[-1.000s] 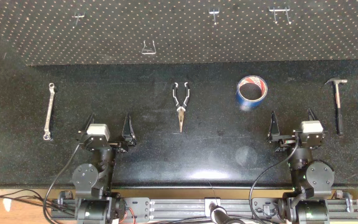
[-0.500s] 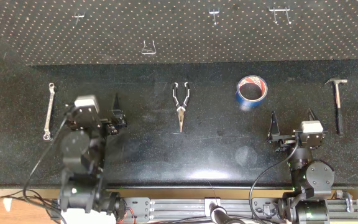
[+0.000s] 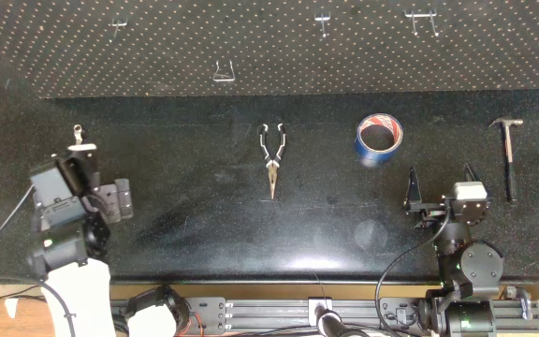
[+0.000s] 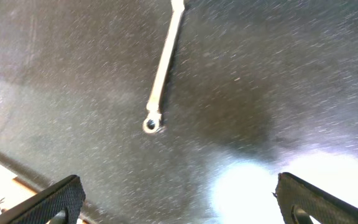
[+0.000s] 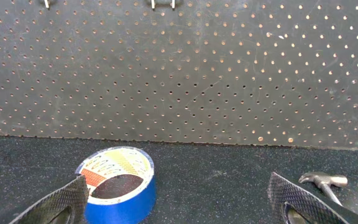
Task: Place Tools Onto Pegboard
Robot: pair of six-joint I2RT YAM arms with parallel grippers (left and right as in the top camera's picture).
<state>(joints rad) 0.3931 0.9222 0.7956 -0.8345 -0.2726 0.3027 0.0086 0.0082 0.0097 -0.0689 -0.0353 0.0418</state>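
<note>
1. Black tabletop [image 3: 326, 220] ran below a perforated pegboard [image 3: 269, 42] w/ a few metal hooks [image 3: 223, 72].
2. Left gripper [image 4: 178, 186] hung over the table's left end, spread wide & holding nothing. Wrench [image 4: 164, 68] lay flat on the table just ahead of it, untouched.
3. Right gripper [image 5: 179, 199] sat low at the right side, jaws apart & empty, facing the blue tape roll [image 5: 118, 183] and the hammer [image 5: 322, 182].
4. Pliers [image 3: 271, 159] lay mid-table, well apart from both grippers.
</note>
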